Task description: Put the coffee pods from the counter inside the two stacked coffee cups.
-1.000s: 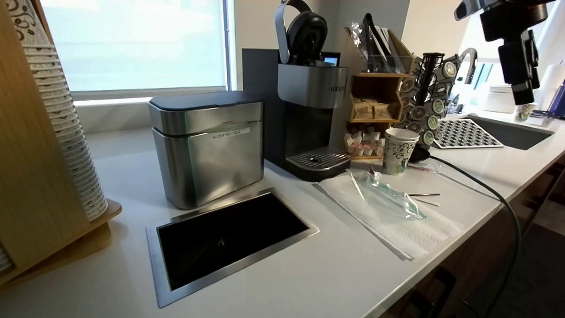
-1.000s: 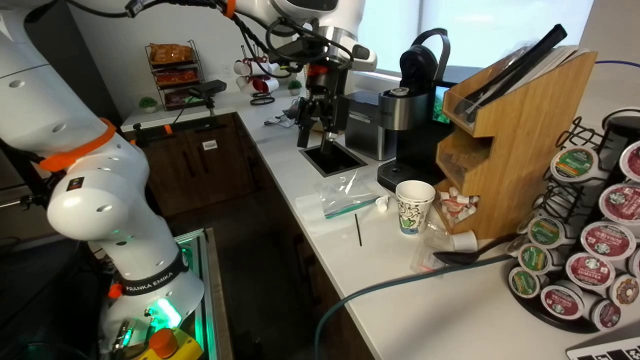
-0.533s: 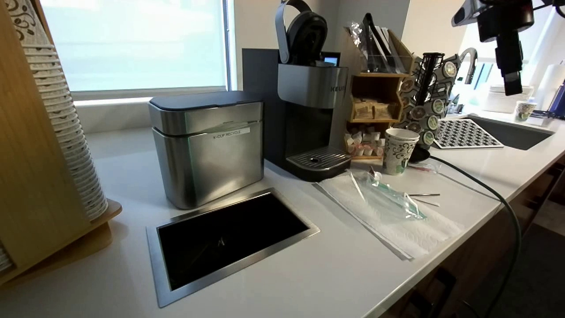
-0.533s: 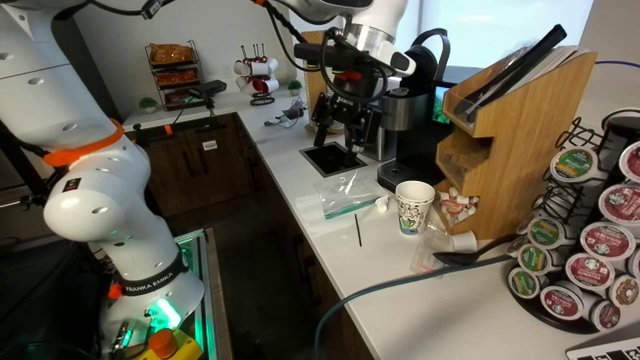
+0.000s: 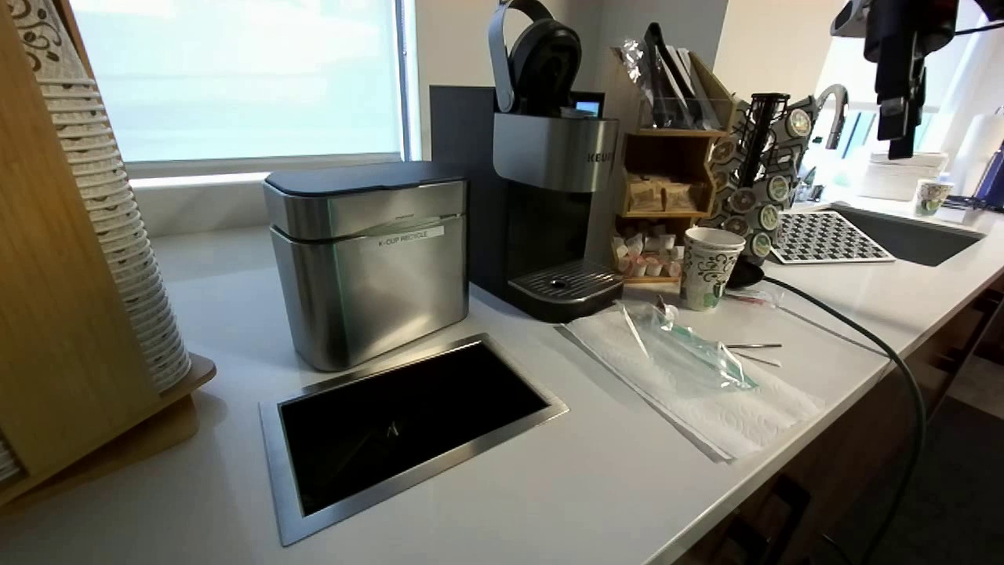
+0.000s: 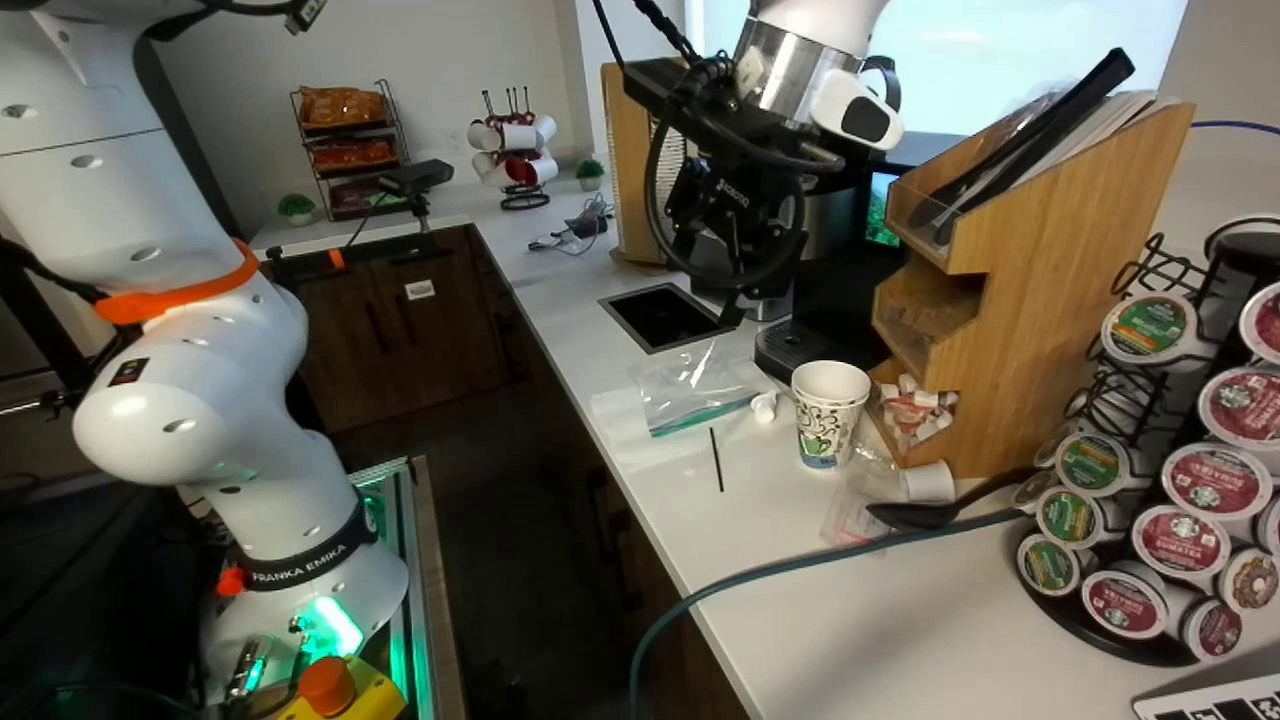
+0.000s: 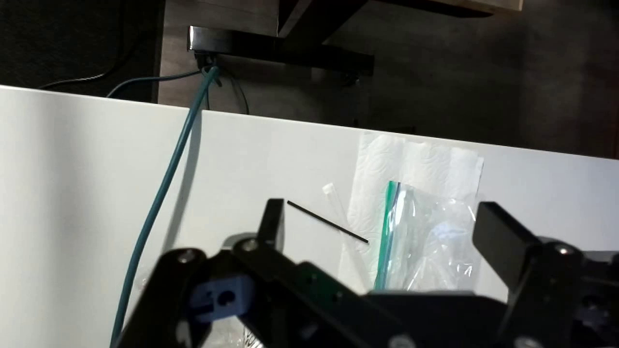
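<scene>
The two stacked coffee cups [image 6: 828, 415] stand upright on the off-white counter [image 6: 880, 640], beside the wooden organizer; both exterior views show them. A small white pod-like cup [image 6: 928, 482] lies on its side right of them, and a smaller white piece [image 6: 764, 407] sits by the plastic bag; I cannot tell if either is a coffee pod. Other coffee pods [image 6: 1217, 480] fill a rack. My gripper [image 7: 384, 215] is open with nothing between its fingers, high above the counter. In an exterior view the gripper [image 6: 735, 300] appears in front of the coffee machine.
A clear bag [image 7: 430, 237] lies on a paper towel [image 7: 387, 154] beside a black stick [image 7: 328, 221]. A teal cable [image 7: 167, 179] crosses the counter. The coffee machine [image 5: 557, 153], wooden organizer [image 6: 1060, 300], steel bin [image 5: 392, 275] and black inset [image 5: 416, 428] stand around.
My gripper has moved rightward in the exterior view that shows the whole arm, and turned so its fingers show nearly edge-on. It stays open. Cups and counter items have not moved.
</scene>
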